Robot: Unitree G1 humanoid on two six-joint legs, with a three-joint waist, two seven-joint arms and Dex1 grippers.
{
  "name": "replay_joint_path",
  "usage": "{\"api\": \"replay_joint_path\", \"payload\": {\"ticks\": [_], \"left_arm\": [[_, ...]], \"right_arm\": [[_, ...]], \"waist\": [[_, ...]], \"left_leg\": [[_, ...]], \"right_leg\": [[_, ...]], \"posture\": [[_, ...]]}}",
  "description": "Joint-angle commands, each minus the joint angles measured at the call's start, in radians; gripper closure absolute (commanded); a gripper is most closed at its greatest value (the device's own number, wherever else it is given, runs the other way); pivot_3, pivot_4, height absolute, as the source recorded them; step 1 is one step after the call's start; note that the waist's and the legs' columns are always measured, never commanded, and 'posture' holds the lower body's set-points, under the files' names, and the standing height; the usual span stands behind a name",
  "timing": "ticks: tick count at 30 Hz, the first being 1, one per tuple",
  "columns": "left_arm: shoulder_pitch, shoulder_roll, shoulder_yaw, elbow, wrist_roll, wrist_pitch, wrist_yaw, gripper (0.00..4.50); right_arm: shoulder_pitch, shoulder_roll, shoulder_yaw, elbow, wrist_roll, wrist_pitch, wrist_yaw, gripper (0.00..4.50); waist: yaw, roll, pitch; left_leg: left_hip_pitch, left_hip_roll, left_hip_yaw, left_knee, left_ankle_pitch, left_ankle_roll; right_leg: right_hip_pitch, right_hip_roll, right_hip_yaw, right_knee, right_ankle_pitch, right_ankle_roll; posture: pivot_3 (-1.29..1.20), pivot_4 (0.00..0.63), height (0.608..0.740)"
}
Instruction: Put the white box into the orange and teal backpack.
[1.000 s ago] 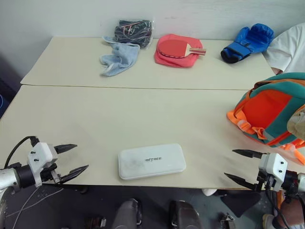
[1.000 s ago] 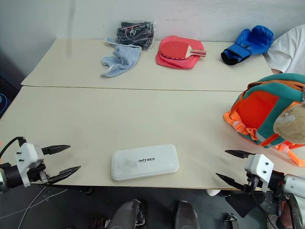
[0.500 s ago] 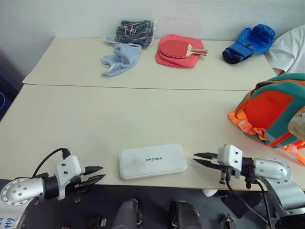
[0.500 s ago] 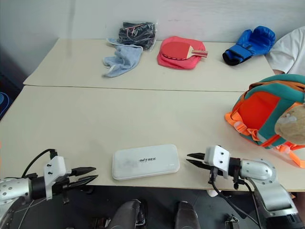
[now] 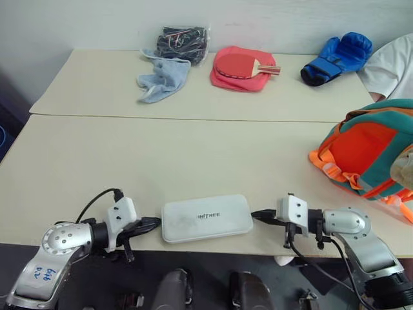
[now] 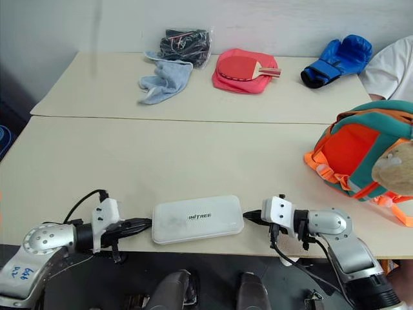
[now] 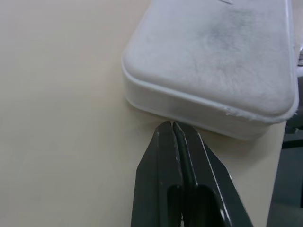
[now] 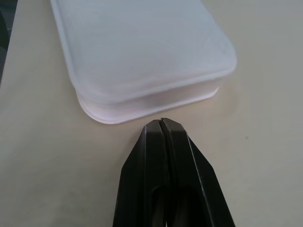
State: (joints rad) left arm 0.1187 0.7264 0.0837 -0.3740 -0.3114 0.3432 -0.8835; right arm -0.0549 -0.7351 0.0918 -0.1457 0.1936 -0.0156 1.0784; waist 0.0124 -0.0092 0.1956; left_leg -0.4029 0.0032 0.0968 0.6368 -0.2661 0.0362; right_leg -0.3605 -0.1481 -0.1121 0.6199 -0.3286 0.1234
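Note:
The white box lies flat near the table's front edge, its dark lettering facing up. My left gripper is shut, its tips at the box's left end. My right gripper is shut too, its tips at the box's right end. Neither holds anything; the box sits between the two sets of closed tips. The orange and teal backpack lies at the right side of the table, its orange inside facing me, with a beige plush toy on it.
Along the far table lie a light blue cloth, a dark bundle, a red paddle on its red case and a blue boxing glove. A person's white sleeve shows at the far right.
Both arms have swung inward from the sides to the box's two ends. Both grippers have gone from open to shut. The box has not moved.

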Motion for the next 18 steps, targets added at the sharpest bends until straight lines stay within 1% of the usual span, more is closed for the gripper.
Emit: {"api": "replay_joint_path", "payload": {"ticks": [1, 8, 11, 14, 15, 17, 18], "left_arm": [[-0.06, -0.022, -0.04, 0.0, -0.009, 0.007, 0.006, 4.45], [-0.2, -0.072, -0.139, 0.112, 0.061, -0.01, 0.021, 4.45], [-0.225, -0.079, -0.148, 0.143, 0.086, -0.009, 0.038, 4.45], [-0.224, -0.077, -0.128, 0.162, 0.072, 0.021, 0.041, 4.45], [-0.221, -0.076, -0.104, 0.168, 0.055, 0.038, 0.044, 4.27], [-0.215, -0.069, -0.05, 0.167, -0.024, 0.112, 0.024, 3.87], [-0.214, -0.065, -0.034, 0.165, -0.054, 0.141, 0.014, 3.62]], "right_arm": [[0.026, -0.028, -0.043, -0.045, 0.035, 0.014, 0.008, 4.5], [0.048, -0.046, -0.101, -0.028, 0.033, 0.029, -0.021, 4.5], [0.058, -0.058, -0.113, -0.016, 0.025, 0.027, -0.023, 4.5], [0.091, -0.089, -0.147, -0.013, 0.034, 0.03, -0.01, 4.5], [0.105, -0.102, -0.166, -0.011, 0.041, 0.032, -0.004, 4.5], [0.122, -0.125, -0.195, -0.001, 0.049, 0.021, 0.005, 4.5], [0.126, -0.131, -0.202, 0.002, 0.051, 0.018, 0.007, 4.5]], "waist": [[0.007, 0.0, 0.0], [0.013, 0.0, 0.0], [0.012, 0.0, 0.0], [0.011, 0.0, 0.0], [0.011, 0.0, 0.0], [0.011, 0.0, 0.0], [0.011, 0.0, 0.0]], "left_leg": [[0.0, 0.0, 0.0, 0.001, 0.0, 0.0], [0.0, 0.0, 0.0, 0.005, -0.001, 0.001], [-0.001, 0.001, 0.0, 0.008, -0.002, 0.002], [-0.002, 0.0, 0.0, 0.009, -0.003, 0.003], [-0.002, 0.0, 0.0, 0.01, -0.003, 0.003], [-0.001, 0.001, 0.0, 0.01, -0.004, 0.004], [-0.001, 0.001, 0.0, 0.011, -0.004, 0.004]], "right_leg": [[0.0, 0.0, -0.001, 0.0, 0.0, 0.0], [0.001, 0.0, -0.001, 0.0, 0.0, 0.0], [0.001, 0.001, -0.001, 0.001, 0.0, 0.0], [0.001, 0.0, -0.001, 0.002, 0.0, 0.0], [0.001, 0.0, -0.001, 0.001, 0.0, 0.0], [0.002, 0.0, -0.001, 0.001, 0.0, 0.0], [0.002, 0.0, -0.001, 0.001, 0.0, 0.0]], "posture": [[0.0, 0.15, 0.74], [0.0, 0.15, 0.74], [0.0, 0.15, 0.74], [0.0, 0.15, 0.74], [0.0, 0.15, 0.74], [0.0, 0.15, 0.74], [0.0, 0.15, 0.74]]}}
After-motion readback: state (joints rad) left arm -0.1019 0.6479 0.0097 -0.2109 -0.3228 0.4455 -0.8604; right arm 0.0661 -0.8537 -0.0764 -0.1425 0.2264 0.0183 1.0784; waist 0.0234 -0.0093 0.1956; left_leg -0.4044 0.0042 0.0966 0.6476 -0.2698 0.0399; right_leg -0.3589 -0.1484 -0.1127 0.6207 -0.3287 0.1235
